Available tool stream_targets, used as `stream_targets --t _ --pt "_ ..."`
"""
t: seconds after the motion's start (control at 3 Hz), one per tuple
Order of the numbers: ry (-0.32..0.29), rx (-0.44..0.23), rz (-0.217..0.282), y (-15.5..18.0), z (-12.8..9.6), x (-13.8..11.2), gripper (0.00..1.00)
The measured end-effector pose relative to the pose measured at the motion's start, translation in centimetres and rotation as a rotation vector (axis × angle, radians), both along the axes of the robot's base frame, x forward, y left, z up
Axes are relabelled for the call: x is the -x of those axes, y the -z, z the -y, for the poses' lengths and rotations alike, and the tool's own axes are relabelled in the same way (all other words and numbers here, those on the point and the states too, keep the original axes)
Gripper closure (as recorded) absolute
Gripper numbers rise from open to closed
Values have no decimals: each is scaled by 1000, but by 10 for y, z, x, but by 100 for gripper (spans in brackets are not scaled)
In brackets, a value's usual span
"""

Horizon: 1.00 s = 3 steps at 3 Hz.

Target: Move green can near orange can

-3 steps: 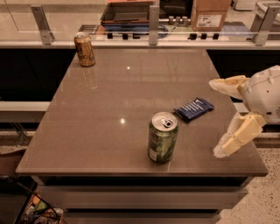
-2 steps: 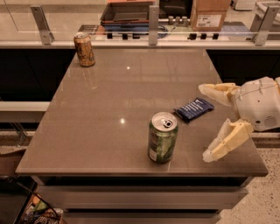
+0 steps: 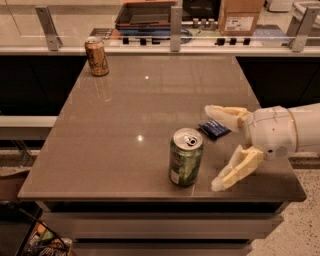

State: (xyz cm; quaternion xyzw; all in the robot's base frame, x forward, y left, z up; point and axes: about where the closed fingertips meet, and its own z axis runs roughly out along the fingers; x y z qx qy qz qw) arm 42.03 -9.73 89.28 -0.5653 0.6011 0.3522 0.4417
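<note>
The green can [image 3: 185, 157] stands upright near the front edge of the brown table [image 3: 125, 115], silver pull-tab top up. The orange can [image 3: 96, 56] stands upright at the table's far left corner, far from the green can. My gripper [image 3: 212, 147] comes in from the right, just right of the green can, with its two pale fingers spread wide. One finger [image 3: 225, 116] is behind the can's right side and the other finger [image 3: 235, 169] is toward the front. It holds nothing and does not touch the can.
A small dark blue packet [image 3: 214, 130] lies on the table behind the gripper, partly hidden by it. A rail with posts [image 3: 175, 30] runs along the table's far edge, with a tray and a cardboard box [image 3: 239, 15] beyond.
My gripper has moved left toward the green can, staying open. Both cans have stayed in place.
</note>
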Motion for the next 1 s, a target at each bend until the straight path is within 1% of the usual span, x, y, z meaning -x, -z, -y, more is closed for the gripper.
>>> stream_targets --t 0.33,0.67,1.0 --pt "-50 -95 -28 7 -19 6 0" --pt "-81 -145 -35 8 -32 11 0" --pt "-87 -148 -35 7 -35 12 15"
